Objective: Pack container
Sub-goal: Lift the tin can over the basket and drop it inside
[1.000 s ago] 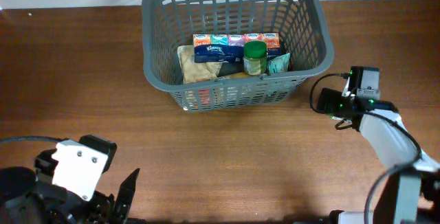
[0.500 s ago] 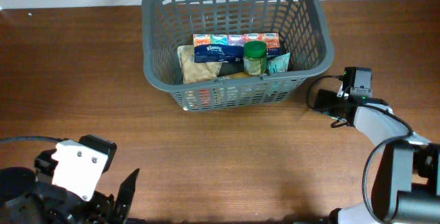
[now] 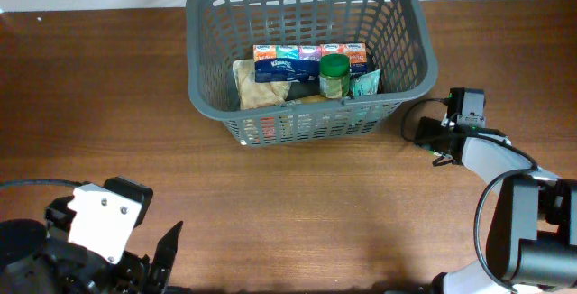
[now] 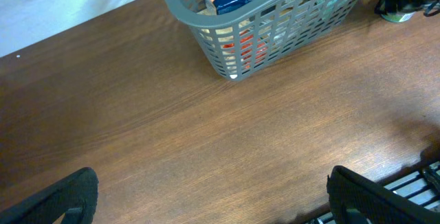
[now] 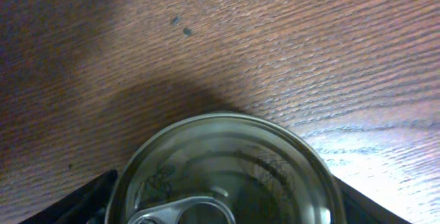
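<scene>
The dark grey basket (image 3: 191, 59) stands at the far middle of the table and also shows in the left wrist view (image 4: 227, 52). It holds a blue tissue pack (image 3: 275, 67), a green-lidded jar (image 3: 334, 76), a tan bag (image 3: 257, 88) and a row of small cartons. My right gripper (image 3: 425, 133) is just right of the basket, pointing down over a metal can (image 5: 227, 176) with a pull tab. Its fingers (image 5: 89, 200) are closing on both sides of the can but do not grip it yet. My left gripper (image 4: 213, 203) is open and empty over bare table at the near left.
A teal packet (image 3: 367, 82) lies in the basket's right corner. The basket's right wall is close to the left of the right gripper. A cable loops over the table at the near left (image 3: 36, 184).
The right arm has moved in closer to the basket's right side, mostly in the first half second. The left arm and the basket's contents have not moved.
</scene>
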Robot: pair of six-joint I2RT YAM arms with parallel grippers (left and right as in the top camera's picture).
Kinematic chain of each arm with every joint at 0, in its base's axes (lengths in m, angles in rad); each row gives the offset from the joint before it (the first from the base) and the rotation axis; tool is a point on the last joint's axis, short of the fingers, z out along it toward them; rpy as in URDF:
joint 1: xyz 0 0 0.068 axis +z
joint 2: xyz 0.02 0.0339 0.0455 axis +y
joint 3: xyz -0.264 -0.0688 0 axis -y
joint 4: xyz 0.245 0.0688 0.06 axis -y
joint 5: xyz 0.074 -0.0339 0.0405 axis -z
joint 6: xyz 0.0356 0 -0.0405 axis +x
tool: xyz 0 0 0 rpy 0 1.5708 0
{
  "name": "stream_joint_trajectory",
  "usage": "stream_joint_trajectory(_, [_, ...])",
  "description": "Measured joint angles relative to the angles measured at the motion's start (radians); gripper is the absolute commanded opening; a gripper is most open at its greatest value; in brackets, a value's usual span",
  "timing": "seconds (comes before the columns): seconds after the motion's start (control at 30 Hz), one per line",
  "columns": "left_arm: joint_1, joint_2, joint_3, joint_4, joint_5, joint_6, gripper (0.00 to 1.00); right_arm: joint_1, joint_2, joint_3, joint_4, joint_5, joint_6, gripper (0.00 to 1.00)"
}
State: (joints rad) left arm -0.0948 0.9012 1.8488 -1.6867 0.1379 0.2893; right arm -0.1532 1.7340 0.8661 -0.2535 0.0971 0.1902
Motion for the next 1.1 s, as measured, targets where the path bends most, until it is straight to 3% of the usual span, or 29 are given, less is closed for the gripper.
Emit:
stream_joint_trajectory(0.43, [0.000, 0.000, 0.000, 0.000, 0.000, 0.000, 0.99, 0.000, 0.014, 0.000, 0.010, 0.024, 0.001, 0.72])
stream_joint_trajectory(0.6, [0.000, 0.000, 0.000, 0.000, 0.000, 0.000, 0.99, 0.000, 0.015, 0.000, 0.016, 0.027, 0.003, 0.64])
stream_joint_trajectory(0.9, [0.000, 0.000, 0.000, 0.000, 0.000, 0.000, 0.99, 0.000, 0.016, 0.006, 0.006, 0.031, 0.009, 0.62])
stream_joint_trajectory(1.1, [0.000, 0.000, 0.000, 0.000, 0.000, 0.000, 0.99, 0.000, 0.020, 0.063, -0.089, 0.031, 0.008, 0.61])
